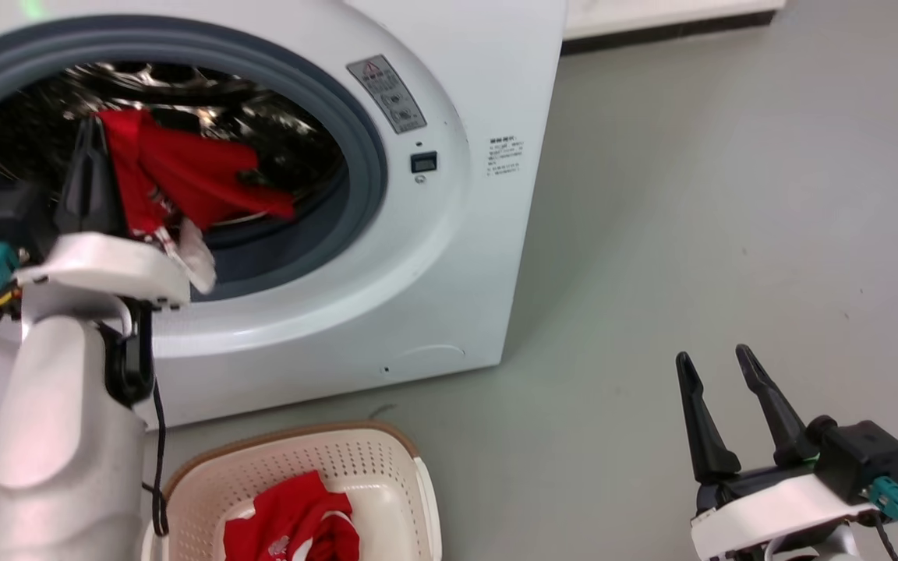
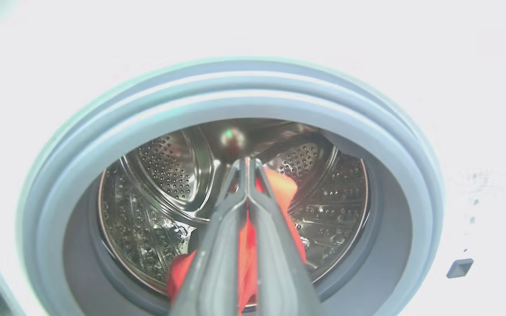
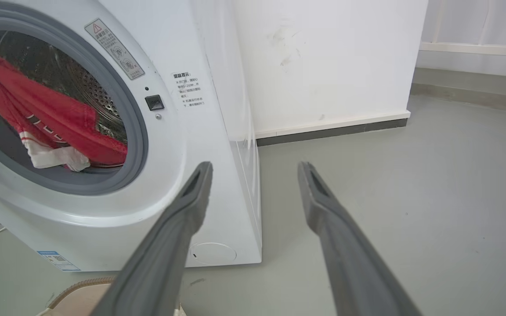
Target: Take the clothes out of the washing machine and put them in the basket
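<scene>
Left gripper (image 2: 246, 164) pinches a red garment (image 1: 199, 175) in the washing machine (image 1: 449, 257); right gripper (image 1: 714, 354) spread. Second garment (image 1: 293, 526) lies in the basket (image 1: 371, 467)

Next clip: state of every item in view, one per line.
washing machine: open, drum showing
garment in drum: pinched, hanging at the opening
basket: upright, holds one garment
garment in basket: crumpled, lying loose
left end effector: shut on garment in drum
right end effector: open, empty

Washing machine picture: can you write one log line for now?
left gripper: shut on red garment in washing machine doorway | right gripper: open, empty | basket: another garment inside
</scene>
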Motion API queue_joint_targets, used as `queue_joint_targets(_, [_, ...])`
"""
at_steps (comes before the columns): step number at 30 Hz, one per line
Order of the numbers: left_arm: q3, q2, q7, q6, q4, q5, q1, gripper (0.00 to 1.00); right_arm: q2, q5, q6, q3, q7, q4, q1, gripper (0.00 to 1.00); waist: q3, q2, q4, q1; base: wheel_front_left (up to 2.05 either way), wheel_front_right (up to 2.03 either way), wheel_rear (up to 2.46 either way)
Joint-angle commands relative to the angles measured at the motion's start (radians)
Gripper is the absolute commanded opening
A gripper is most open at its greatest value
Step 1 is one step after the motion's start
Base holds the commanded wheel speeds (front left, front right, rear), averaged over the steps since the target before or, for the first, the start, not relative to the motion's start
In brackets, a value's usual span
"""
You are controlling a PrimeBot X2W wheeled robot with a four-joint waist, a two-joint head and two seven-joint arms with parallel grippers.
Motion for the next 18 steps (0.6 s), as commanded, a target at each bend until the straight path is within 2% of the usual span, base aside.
queue_joint_targets(1, [0.009, -0.005, -0.007, -0.006, -0.039, 0.004, 0.037, 0.0, 0.0, -0.001, -0.001, -0.005, 0.006, -0.01, 0.021, 1.0, -0.044, 0.0, 0.022, 0.0003, 0.0, 0.0, 0.0])
queue_joint_targets(10, [-0.005, -0.049, -0.004, -0.011, -0.299, 0.018, 0.201, 0.0, 0.0, -0.011, -0.001, -0.023, 0.036, -0.052, 0.072, 1.0, -0.127, 0.0, 0.065, 0.0003, 0.0, 0.0, 0.0])
queue_joint_targets(18, [-0.034, -0.062, 0.083, 0.022, -0.581, 0.028, 0.346, 0.0, 0.0, -0.02, -0.001, -0.028, 0.06, -0.082, 0.107, 1.0, -0.164, 0.0, 0.096, 0.0003, 0.0, 0.0, 0.0])
